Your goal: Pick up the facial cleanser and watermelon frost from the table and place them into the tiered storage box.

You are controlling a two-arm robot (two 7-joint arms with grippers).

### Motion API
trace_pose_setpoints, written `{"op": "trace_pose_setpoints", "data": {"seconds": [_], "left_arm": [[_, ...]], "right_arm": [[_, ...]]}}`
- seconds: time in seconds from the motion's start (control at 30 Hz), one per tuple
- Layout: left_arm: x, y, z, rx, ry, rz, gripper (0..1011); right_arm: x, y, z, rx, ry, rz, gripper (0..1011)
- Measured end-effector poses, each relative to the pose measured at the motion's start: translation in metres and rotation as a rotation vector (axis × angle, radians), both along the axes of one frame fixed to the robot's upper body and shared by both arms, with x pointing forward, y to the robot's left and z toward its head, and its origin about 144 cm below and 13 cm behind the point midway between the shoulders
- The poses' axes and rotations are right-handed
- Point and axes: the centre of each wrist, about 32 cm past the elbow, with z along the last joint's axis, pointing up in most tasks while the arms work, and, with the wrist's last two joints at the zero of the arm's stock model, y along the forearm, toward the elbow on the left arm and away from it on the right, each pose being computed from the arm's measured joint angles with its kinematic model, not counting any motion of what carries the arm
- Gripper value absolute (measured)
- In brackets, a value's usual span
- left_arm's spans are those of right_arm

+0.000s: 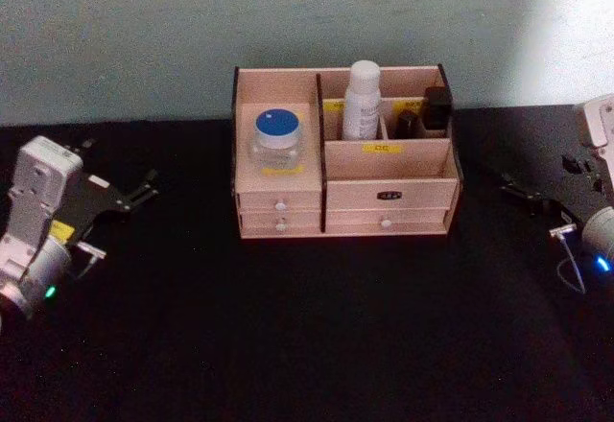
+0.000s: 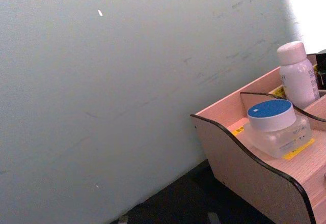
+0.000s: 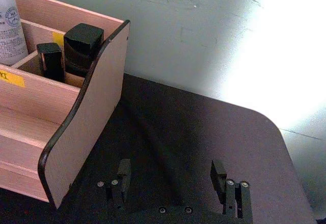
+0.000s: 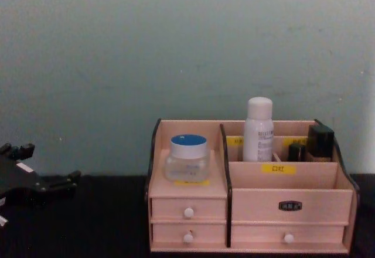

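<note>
Head view, jar [image 1: 276, 137] and bottle [image 1: 363, 101] in tiered storage box [image 1: 384, 195], left gripper [image 1: 137, 192] and right gripper [image 3: 170, 175] spread, empty.

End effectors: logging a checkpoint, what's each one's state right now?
Left end effector: open, holding nothing.
Right end effector: open, holding nothing.

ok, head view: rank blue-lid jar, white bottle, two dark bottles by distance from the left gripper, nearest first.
From the left gripper, at the table's left:
1. Blue-lid jar, the box's left shelf.
2. White bottle, back middle compartment.
3. Two dark bottles, back right compartment.
</note>
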Motion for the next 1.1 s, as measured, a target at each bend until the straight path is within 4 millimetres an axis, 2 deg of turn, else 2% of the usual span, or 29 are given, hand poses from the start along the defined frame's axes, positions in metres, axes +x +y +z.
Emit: {"op": "trace_pose_setpoints", "data": {"seconds": [1.1], "left_arm": [[0.0000, 0.0000, 0.0000, 0.000, 0.000, 0.000, 1001]], "right_arm": [[-0.0004, -0.0005, 0.0013, 0.004, -0.003, 0.002, 1002]]}}
